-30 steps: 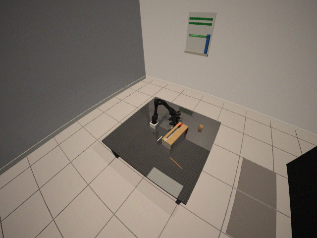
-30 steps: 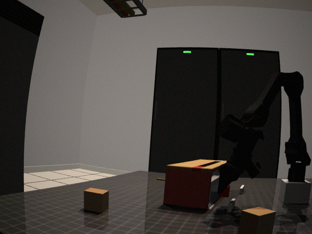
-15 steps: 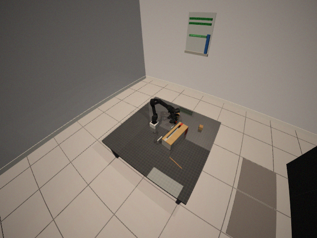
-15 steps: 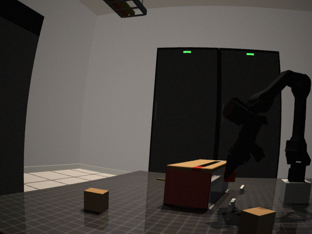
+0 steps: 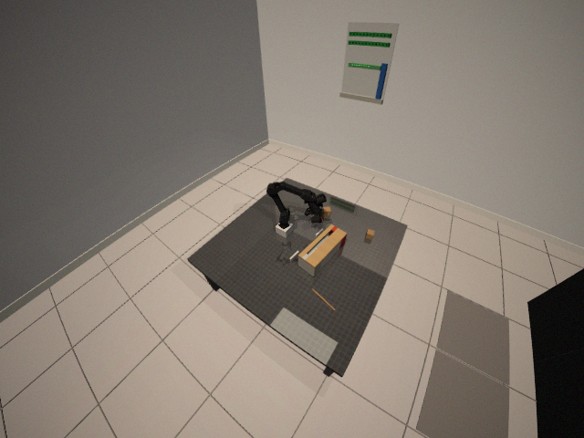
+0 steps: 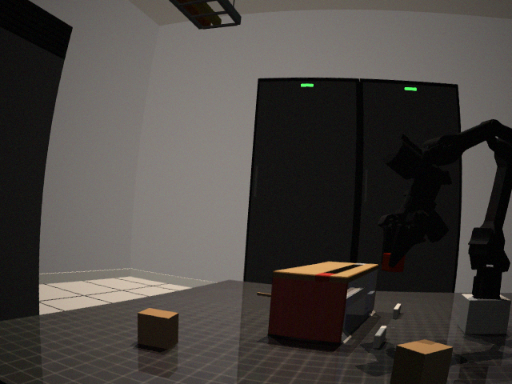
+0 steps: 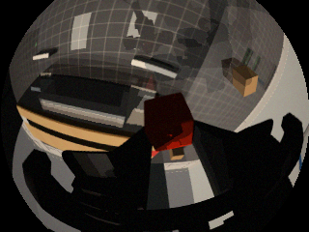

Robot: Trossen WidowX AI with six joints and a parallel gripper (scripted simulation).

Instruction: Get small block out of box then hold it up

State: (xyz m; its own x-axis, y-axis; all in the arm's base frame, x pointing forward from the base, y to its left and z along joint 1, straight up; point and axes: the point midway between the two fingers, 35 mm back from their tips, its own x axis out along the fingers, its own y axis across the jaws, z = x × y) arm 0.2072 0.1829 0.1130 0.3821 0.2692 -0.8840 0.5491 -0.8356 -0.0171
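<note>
The red block is off the table, held between the fingers of my gripper. In the wrist view its dark red face and a brighter red side show between the fingertips. The gripper is shut on it. The block hangs in the air outside the box, on the robot's side, at about the height of the box top in the exterior view. The box stands upright, with a slotted wooden top and a red end wall. A pale shelf shows inside it.
Two small white bars stand on the table before the box. One wooden cube is near the gripper's side; another stands beyond the red end. A thin stick lies past the other end.
</note>
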